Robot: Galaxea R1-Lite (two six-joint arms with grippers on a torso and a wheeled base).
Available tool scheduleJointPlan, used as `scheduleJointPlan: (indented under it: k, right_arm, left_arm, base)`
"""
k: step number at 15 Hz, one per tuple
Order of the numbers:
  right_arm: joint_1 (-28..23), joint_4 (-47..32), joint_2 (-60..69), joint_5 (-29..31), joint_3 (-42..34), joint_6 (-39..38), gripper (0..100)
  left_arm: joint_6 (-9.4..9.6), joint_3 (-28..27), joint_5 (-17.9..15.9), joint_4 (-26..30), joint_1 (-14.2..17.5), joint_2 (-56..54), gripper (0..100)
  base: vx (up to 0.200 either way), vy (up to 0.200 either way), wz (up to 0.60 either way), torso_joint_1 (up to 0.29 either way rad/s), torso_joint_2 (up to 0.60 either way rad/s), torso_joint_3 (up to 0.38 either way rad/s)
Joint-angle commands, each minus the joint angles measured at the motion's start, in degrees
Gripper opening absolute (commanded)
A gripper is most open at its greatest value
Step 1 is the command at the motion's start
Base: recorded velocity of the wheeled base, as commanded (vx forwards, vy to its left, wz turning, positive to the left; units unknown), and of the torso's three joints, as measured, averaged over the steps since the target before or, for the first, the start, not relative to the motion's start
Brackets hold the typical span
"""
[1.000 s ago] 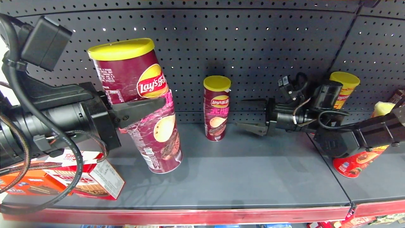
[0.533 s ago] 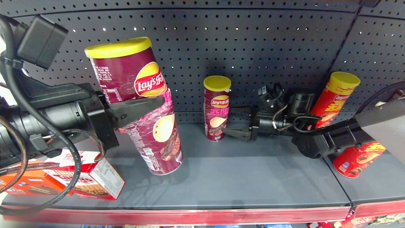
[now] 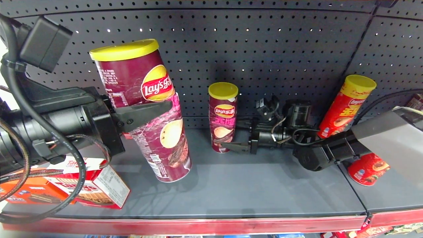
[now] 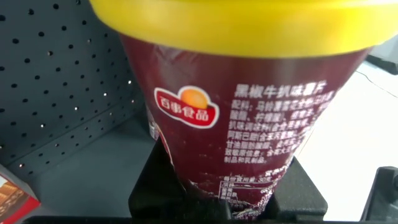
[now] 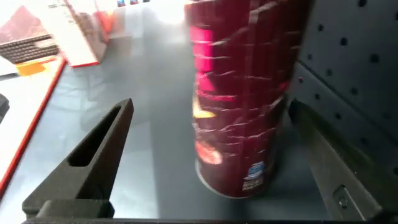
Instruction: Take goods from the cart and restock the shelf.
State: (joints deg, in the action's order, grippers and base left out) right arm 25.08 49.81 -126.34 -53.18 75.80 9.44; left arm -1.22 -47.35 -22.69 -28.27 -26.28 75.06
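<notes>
My left gripper (image 3: 155, 110) is shut on a large maroon chips can (image 3: 148, 109) with a yellow lid. The can is tilted, and its base is low over the grey shelf (image 3: 251, 191) at front left. Up close, the same can (image 4: 249, 124) is between the left gripper's fingers. A second maroon can (image 3: 223, 115) stands at the back of the shelf near the pegboard. My right gripper (image 3: 233, 135) is open, with one finger on each side of that can's lower half. In the right wrist view this can (image 5: 242, 106) sits between the open fingers (image 5: 93, 155), close to the far one.
A red chips can (image 3: 347, 105) leans against the pegboard (image 3: 264, 49) at right, and another red can (image 3: 368, 168) is low behind my right arm. A red-and-white box (image 3: 96, 185) and an orange box (image 3: 29, 191) lie at front left. The shelf has a red front lip (image 3: 198, 226).
My right gripper has moved left along the shelf until its open fingers straddle the back maroon can, which shifted slightly left and forward. The left arm and its can barely moved.
</notes>
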Motion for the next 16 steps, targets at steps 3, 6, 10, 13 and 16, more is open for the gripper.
scheduleJointPlan:
  k: [3,6,10,13,16]
  right_arm:
    - [0.41,-0.06,-0.92,4.04,1.81,-0.03,100]
    - [1.38,-0.33,-2.06,4.57,4.09,-0.12,100]
    - [2.52,-0.42,-4.00,5.54,7.87,-1.09,100]
    - [3.14,-0.24,-5.40,7.21,9.45,-1.17,100]
    - [3.14,-0.06,-5.40,7.82,9.45,-1.26,0]
  left_arm:
    - [-0.01,0.41,0.01,-0.03,-0.08,-0.09,0]
    - [-0.01,0.41,0.01,-0.03,-0.08,0.00,0]
    - [-0.01,0.68,0.01,-0.03,-0.08,-0.09,0]
    - [-0.01,0.94,0.19,-0.03,-0.08,-0.26,0]
    - [-0.01,0.94,0.19,-0.03,-0.08,-0.26,0]
  base:
    - [0.000,0.000,0.00,0.000,0.00,0.000]
    - [0.000,0.000,0.00,0.000,0.00,0.000]
    - [0.000,0.000,0.00,0.000,0.00,0.000]
    - [0.000,0.000,0.00,0.000,0.00,0.000]
    - [0.000,0.000,0.00,0.000,0.00,0.000]
